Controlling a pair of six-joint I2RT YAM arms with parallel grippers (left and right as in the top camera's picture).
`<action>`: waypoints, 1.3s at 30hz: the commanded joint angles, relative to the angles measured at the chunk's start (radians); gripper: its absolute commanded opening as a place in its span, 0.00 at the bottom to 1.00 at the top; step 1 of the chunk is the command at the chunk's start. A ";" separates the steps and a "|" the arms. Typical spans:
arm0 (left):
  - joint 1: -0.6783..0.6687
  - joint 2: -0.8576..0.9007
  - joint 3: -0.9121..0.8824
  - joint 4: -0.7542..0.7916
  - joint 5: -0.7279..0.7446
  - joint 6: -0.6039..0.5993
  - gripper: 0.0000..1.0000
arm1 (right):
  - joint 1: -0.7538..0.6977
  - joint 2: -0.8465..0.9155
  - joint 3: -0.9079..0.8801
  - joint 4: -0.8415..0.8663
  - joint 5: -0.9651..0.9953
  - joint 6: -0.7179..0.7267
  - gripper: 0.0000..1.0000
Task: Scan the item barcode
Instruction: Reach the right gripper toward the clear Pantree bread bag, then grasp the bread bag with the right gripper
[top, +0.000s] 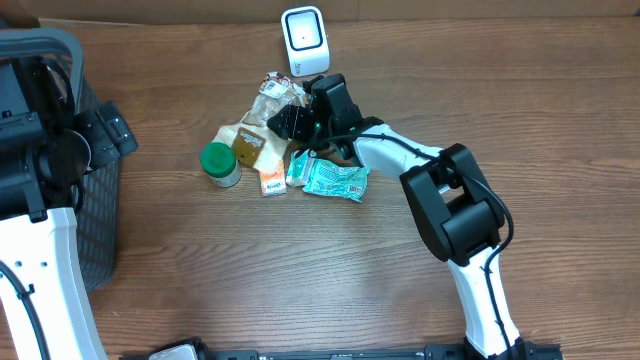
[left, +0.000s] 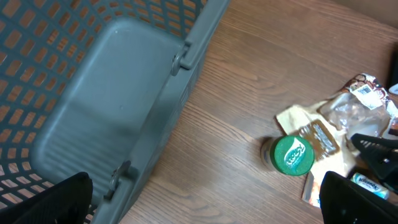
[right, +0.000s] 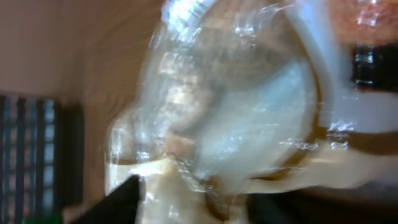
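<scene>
item: clear packet, crinkled film over pale contents. it lies at the top of a small pile just below the scanner on the worktop. it is judged to be the piece chosen for scanning, since the right wrist view is filled by it, blurred and very near.

also in the pile: green-lidded jar, small orange box, teal pouch. these are packed close, some overlapping.

step in hand: a grasp on the packet is judged to be in progress. the film is best taken at a firm edge rather than at loose slack, so that the neighbouring items are not dragged along. the barcode cannot be made out. once the packet is lifted, the barcode face should be left uncovered and turned toward the scanner window. the film is likely to crumple or slip, so a gentle, square pinch is advised.

right hand: set low over the pile, with the arm stretched forward from the near right and the wrist bent down. it cannot be told whether the fingers are spread or pinching the film.

left hand: fingers spread wide with nothing between them. it is held above the basket's edge, well apart from the pile.
</scene>
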 joint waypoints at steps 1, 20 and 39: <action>0.005 -0.011 0.012 0.001 0.004 -0.010 1.00 | 0.017 0.081 -0.012 0.010 0.017 0.048 0.31; 0.005 -0.011 0.012 0.001 0.004 -0.010 0.99 | -0.001 -0.143 -0.012 -0.199 -0.115 -0.065 0.04; 0.005 -0.011 0.012 0.001 0.004 -0.010 1.00 | -0.003 -0.389 -0.011 -0.856 -0.155 -0.397 0.04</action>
